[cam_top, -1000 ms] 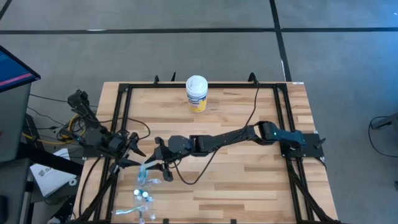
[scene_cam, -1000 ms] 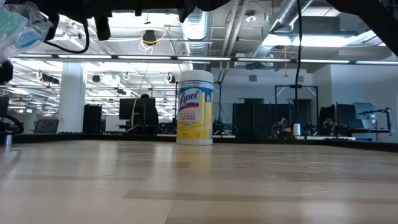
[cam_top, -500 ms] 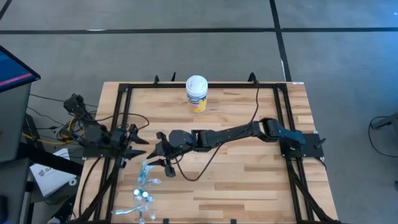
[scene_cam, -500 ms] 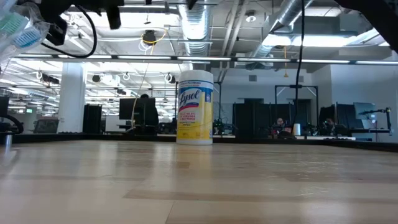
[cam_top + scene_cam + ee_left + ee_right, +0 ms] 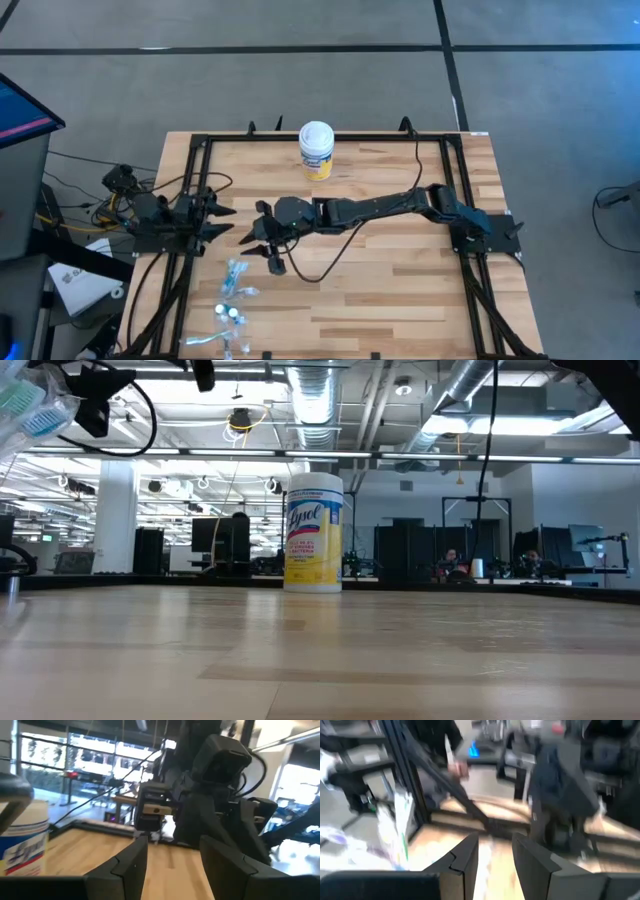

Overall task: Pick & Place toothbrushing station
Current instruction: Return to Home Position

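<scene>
Overhead, right arm (image 5: 370, 207) stretched across table (image 5: 400, 290), left arm (image 5: 160, 215) tucked at its edge, both jaws released.

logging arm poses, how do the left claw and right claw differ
The left claw sits at the left edge of the light wooden table on a folded arm; the right claw is left of the table's middle on a stretched arm. The left claw points right, the right claw points left. Both are open and hold nothing.

Toothbrushes (image 5: 237, 279) clustered (blue-green heads), table (image 5: 400, 290) front-left.
</scene>
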Robot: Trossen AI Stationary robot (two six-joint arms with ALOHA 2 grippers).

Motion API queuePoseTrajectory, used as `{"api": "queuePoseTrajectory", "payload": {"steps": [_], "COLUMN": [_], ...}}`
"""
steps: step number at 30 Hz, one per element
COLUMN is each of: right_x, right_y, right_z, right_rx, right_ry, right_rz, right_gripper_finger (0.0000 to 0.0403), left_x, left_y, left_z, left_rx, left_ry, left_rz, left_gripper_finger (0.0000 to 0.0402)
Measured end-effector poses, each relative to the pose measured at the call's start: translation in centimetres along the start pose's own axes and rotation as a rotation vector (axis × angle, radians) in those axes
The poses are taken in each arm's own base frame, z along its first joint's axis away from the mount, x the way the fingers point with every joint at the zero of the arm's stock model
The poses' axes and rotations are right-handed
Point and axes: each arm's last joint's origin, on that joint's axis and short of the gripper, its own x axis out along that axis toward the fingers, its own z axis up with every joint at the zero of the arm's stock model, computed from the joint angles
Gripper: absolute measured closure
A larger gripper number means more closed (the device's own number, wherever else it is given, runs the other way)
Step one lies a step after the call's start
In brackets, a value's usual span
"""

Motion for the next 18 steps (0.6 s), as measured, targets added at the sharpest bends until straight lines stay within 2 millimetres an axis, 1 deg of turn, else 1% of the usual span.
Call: {"api": "queuePoseTrajectory", "payload": {"steps": [3, 7, 13, 16, 18], "right_x": [-0.6, -1.6, -3.2, -4.2, -4.7], "right_y": [-0.4, -0.9, -0.4, 0.0, 0.1], "right_z": [0.1, 0.3, 1.4, 0.5, -0.6], "right_rx": [0.011, 0.004, -0.029, -0.022, -0.011], "right_ry": [0.046, 0.116, 0.114, 0.170, 0.203], "right_rz": [-0.009, -0.064, -0.078, -0.071, -0.071], "right_gripper_finger": [0.0292, 0.0294, 0.0323, 0.0339, 0.0346], "left_x": [0.1, 0.2, 0.3, 0.4, 0.4], "left_y": [0.2, 0.4, 1.0, 1.2, 1.3], "left_z": [0.0, 0.0, -1.4, -1.6, -1.6], "left_rx": [0.010, 0.015, -0.025, -0.043, -0.042], "left_ry": [0.011, 0.010, 0.122, 0.148, 0.152], "left_rz": [0.021, 0.043, 0.092, 0.090, 0.068], "left_gripper_finger": [0.0225, 0.0225, 0.0225, 0.0225, 0.0225]}}
